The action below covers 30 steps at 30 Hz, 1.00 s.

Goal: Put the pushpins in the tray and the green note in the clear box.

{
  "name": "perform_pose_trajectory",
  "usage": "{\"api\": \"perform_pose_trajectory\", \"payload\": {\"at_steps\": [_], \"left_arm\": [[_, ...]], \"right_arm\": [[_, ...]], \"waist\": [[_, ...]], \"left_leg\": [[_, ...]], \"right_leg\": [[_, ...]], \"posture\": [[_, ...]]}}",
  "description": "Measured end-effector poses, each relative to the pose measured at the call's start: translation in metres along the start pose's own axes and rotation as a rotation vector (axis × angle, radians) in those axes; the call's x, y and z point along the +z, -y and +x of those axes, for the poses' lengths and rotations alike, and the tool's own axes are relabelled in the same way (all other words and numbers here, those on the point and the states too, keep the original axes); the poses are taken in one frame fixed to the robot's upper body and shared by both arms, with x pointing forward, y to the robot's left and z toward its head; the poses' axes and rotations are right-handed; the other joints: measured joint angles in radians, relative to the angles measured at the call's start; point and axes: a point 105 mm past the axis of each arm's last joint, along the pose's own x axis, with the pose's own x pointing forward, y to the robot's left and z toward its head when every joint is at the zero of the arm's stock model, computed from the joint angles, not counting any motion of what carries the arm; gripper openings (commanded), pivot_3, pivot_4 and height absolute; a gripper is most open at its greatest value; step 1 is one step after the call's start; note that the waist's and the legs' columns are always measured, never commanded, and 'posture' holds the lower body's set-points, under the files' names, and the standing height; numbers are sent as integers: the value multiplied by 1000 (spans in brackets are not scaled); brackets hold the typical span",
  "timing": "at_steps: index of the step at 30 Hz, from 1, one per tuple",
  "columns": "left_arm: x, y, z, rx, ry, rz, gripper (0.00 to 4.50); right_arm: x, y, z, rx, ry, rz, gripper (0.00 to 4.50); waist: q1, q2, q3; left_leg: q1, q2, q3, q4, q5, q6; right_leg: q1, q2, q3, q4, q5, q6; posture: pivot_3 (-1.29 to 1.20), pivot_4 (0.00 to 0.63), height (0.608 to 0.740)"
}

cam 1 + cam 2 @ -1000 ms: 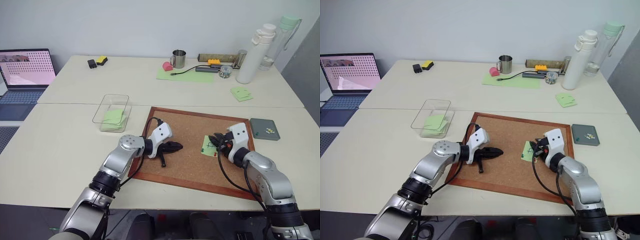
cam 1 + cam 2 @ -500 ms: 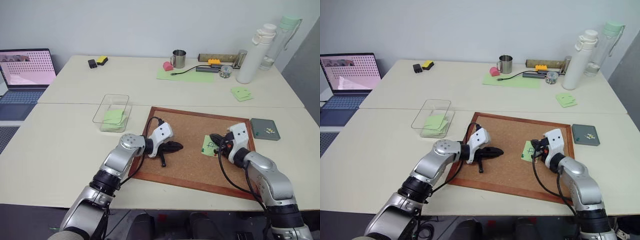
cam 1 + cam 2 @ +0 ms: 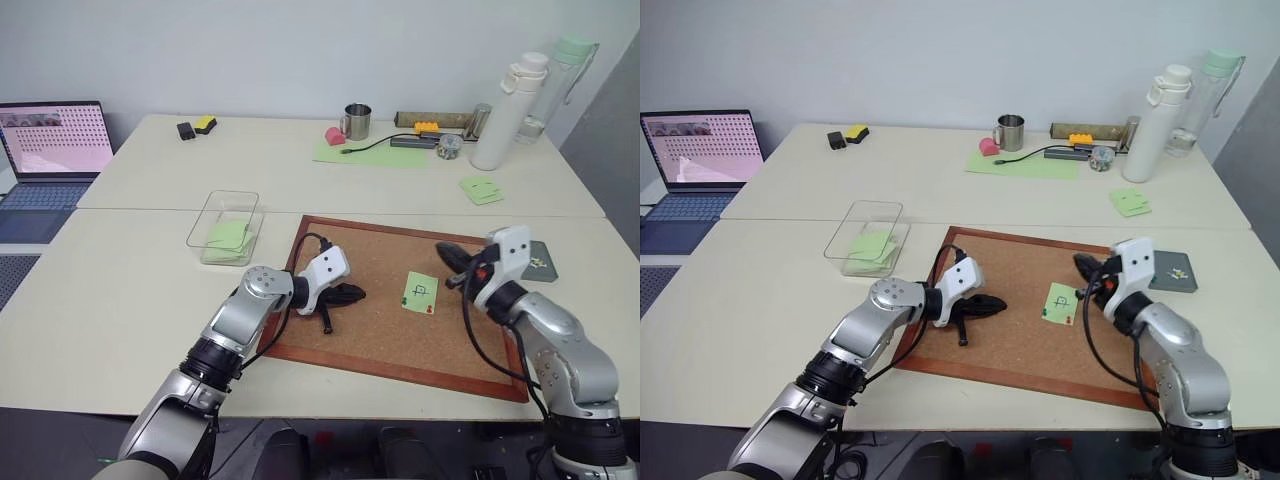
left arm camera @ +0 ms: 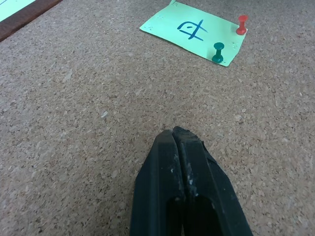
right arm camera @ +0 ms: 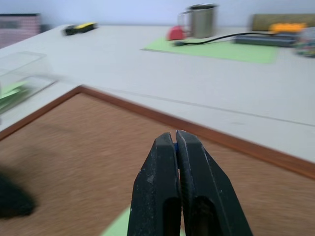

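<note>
Up and away to the right goes the right gripper (image 3: 443,252), lifted off the small light green square paper note with the pen mark (image 3: 420,292) and now hanging over the far right part of the wood-framed cork board (image 3: 370,335), short of the small dark grey square tray (image 3: 1165,279). Its claw is pressed together, and a sliver of blue shows between the tips in the right wrist view (most likely the dark blue pushpin (image 5: 175,143), though it is too small to be sure).

The note lies flat on the cork with the red pushpin (image 4: 241,24) and the green pushpin (image 4: 217,52) both standing in one edge. The left gripper (image 4: 173,132) rests with its claw together on bare cork, well apart from the note. The transparent rectangular plastic box (image 3: 205,215) sits off the board's left side with unmarked green notes (image 3: 228,234) inside.

To do this carry well, I would keep the pinch firm and the wrist steady until the tips are squarely over the tray's floor, then come low before parting the fingers, since so light a pin could bounce over the shallow rim.
</note>
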Motion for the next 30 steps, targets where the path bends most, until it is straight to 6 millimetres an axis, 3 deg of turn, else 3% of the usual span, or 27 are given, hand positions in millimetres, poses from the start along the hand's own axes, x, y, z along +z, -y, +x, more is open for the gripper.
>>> {"api": "perform_pose_trajectory", "payload": {"at_steps": [4,7,11,12,18,26,30], "left_arm": [[0,0,-1,11,7,0,0],[0,0,-3,17,6,0,0],[0,1,-4,23,6,5,0],[-1,1,-5,23,6,6,0],[-3,2,-9,33,3,3,0],[-3,2,-12,39,-1,-3,0],[-3,2,-11,37,0,-3,0]], "right_arm": [[-1,55,-4,-212,-45,-27,24],[-8,84,-4,-290,-91,7,24],[-23,99,-2,-326,-135,63,24],[-26,100,-2,-327,-141,72,24],[-39,110,-5,-351,-166,118,1216],[-30,110,-10,-315,-109,147,1216],[-15,91,-22,-193,-64,95,1216]], "waist": [[0,0,0],[-2,0,0],[-3,0,0],[-3,0,0],[-12,0,0],[-21,1,0],[-20,1,0]], "left_leg": [[0,0,1,-1,0,0],[0,0,1,-1,0,0],[0,0,1,-2,0,0],[0,0,2,-2,0,0],[0,1,2,-3,0,0],[0,1,2,-3,0,0],[0,1,1,-3,0,0]], "right_leg": [[-1,0,1,0,0,0],[0,0,1,-1,0,0],[-1,1,2,-1,0,0],[-1,0,2,-1,0,0],[-1,1,2,-2,0,0],[-1,1,2,-3,0,0],[-1,1,2,-3,0,0]], "posture": [[0,150,740],[0,150,740],[0,150,740],[0,150,740],[0,150,740],[0,150,740],[0,150,740]]}}
